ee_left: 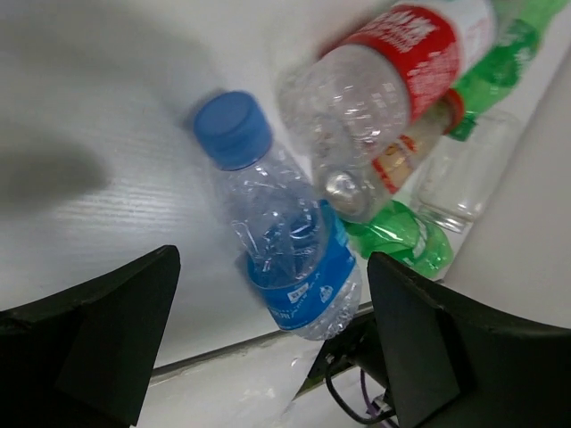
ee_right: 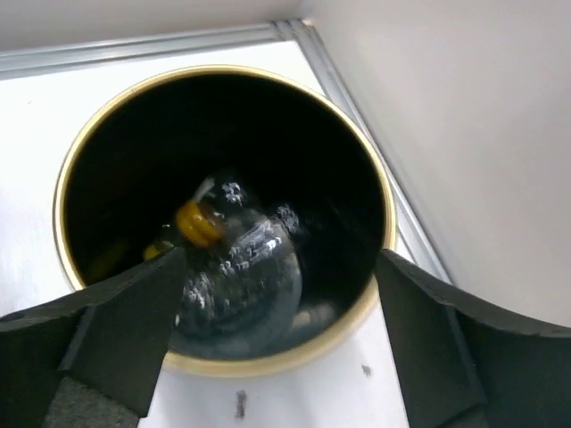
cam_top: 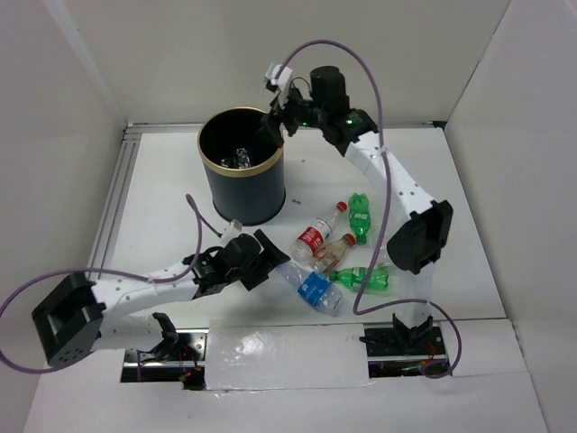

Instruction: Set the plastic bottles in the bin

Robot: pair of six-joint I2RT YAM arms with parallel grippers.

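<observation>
Right wrist: my right gripper [ee_right: 277,263] spread wide, empty, over the bin [ee_right: 268,363].
Bin: toward the far-left corner, yellow-capped bottle [ee_right: 250,281] inside.
My left gripper [ee_left: 272,263]: wide apart, empty, blue-capped bottle [ee_left: 285,241] just ahead, by the near edge.

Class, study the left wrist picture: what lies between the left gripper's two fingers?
The blue-capped bottle lies on the white table in the gap between the fingers of the open left gripper; the left wrist view shows it.

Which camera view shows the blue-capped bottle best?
The left wrist view: the blue-capped bottle lies close, cap and blue label plain. The top external view shows it small; the right wrist view does not show it.
</observation>
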